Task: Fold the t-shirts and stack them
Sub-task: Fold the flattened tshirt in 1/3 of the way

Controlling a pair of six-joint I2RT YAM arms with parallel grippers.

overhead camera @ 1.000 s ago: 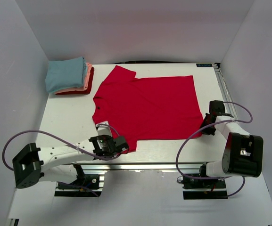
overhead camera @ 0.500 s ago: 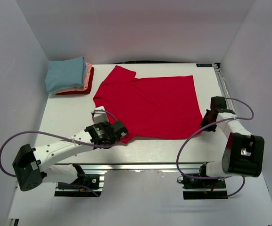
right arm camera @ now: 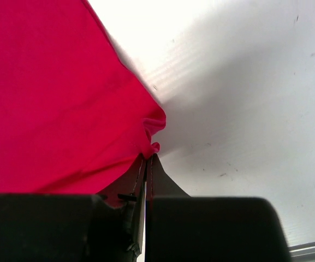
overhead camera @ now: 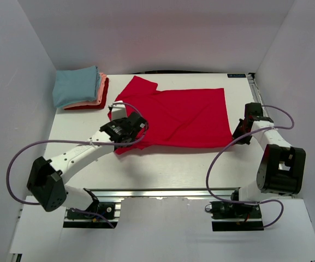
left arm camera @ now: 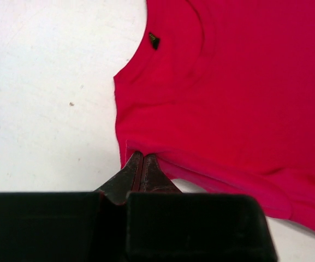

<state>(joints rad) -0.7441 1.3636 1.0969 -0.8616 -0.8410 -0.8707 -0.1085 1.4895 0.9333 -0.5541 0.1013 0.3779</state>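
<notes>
— Noting the left side first: what have the left jaws got?
— They are fully closed on an edge of the red shirt (overhead camera: 190, 117). In the wrist view the tips pinch a fold of red cloth, with the collar and its small dark label (left arm camera: 154, 40) just beyond.
— Right jaws?
— Also closed tight, pinching the shirt's near right corner. The cloth bunches at the tips, with white surface (overhead camera: 162, 169) beside it.
— Position of the shirt?
— It lies across the middle of the surface, collar to the left. The near-left part is doubled over under the end of the left arm (overhead camera: 75, 158).
— Folded ones?
— The stack (overhead camera: 79, 90) sits in the far left corner: light blue on top, salmon-pink beneath, red lowest. It is near the shirt; I cannot tell whether they touch.
</notes>
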